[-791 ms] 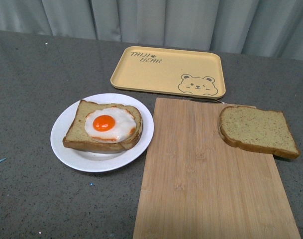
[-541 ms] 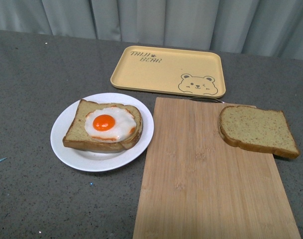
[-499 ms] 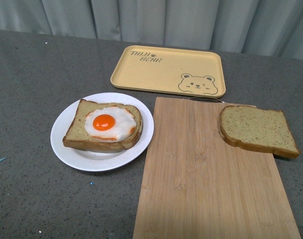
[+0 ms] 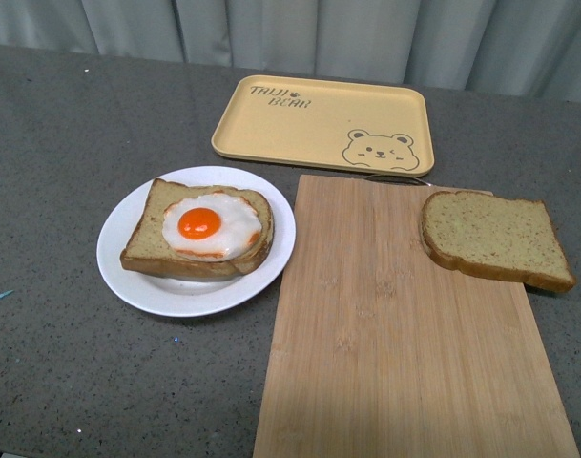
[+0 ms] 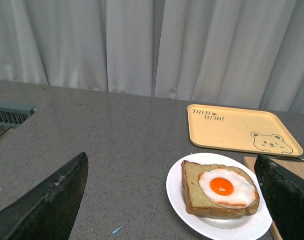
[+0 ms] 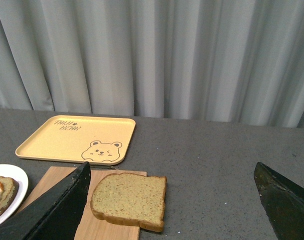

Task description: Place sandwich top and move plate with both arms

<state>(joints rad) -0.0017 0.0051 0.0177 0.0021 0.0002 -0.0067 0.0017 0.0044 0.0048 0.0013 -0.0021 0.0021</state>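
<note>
While the left gripper [image 5: 170, 156] and right gripper [image 6: 171, 164] gape wide, a plain tan-brown bread slice [image 6: 129, 200] lies ahead between the right fingers [image 6: 52, 210]; a round white plate [image 5: 173, 187] sits ahead between the left fingers [image 5: 47, 205].

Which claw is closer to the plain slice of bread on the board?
Right. The right claw faces the sandwich top, which lies close ahead; the left claw sits over by the plate, farther away.

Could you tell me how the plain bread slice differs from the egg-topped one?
The sandwich top is bare; the plated slice carries a fried egg. The sandwich top lies on the cutting board, overhanging its edge; the plated slice sits on the plate. Both are tan, dark-crusted.
</note>
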